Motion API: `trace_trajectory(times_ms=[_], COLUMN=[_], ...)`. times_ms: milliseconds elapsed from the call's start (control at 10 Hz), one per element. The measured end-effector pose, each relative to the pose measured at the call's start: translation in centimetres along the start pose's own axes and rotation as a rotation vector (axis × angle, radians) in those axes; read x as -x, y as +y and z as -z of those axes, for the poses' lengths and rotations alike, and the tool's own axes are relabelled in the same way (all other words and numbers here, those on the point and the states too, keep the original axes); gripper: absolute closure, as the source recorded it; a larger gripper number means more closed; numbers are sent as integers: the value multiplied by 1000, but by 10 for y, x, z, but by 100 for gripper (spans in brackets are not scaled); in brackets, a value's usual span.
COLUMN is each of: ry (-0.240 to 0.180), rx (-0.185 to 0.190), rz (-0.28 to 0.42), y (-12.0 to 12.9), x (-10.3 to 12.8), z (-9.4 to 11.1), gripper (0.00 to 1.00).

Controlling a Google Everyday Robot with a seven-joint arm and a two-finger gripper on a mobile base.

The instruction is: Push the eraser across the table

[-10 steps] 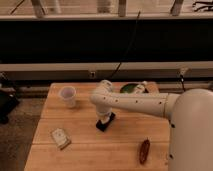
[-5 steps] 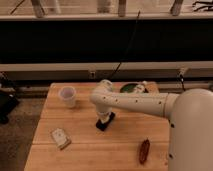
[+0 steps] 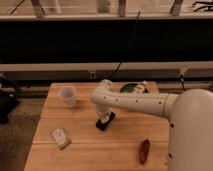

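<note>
Nothing appears to have shifted over the last second: arm, objects and tabletop sit in the same places as in both earlier views. The robot's white, tubular arm (image 3: 135, 102) reaches in from its bulky white body at the right edge, runs leftward over the table to a rounded elbow joint near the far middle, then bends straight down. At its lower end the gripper (image 3: 103, 119) sits right on top of the flat black rectangular eraser (image 3: 105, 121), which lies on the table a little left of centre, tilted diagonally; whether the fingers are spread or closed cannot be told, since the wrist hides them. No brand, label or writing can be read on anything. The light wooden butcher-block table (image 3: 80, 150) is made of narrow planks. A white cup (image 3: 68, 96) stands upright near its far left corner, well apart from the eraser. A small pale beige-white box (image 3: 60, 138) lies near the front left, and a reddish-brown oblong item (image 3: 144, 150) lies near the front right, just beside the robot's body. A dark green rounded object (image 3: 130, 88) with something white beside it sits at the far edge behind the arm. Behind the table runs a pale horizontal ledge with a dark band above it, and a black cable (image 3: 127, 45) hangs down across that band.
</note>
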Motion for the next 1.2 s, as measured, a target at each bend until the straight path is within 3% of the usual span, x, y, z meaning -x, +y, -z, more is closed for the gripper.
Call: trace_trajectory(times_ms=[1200], ry=[-4], rx=[-9], rz=[-3], y=[-5], x=[-2], z=[-1], gripper=[99])
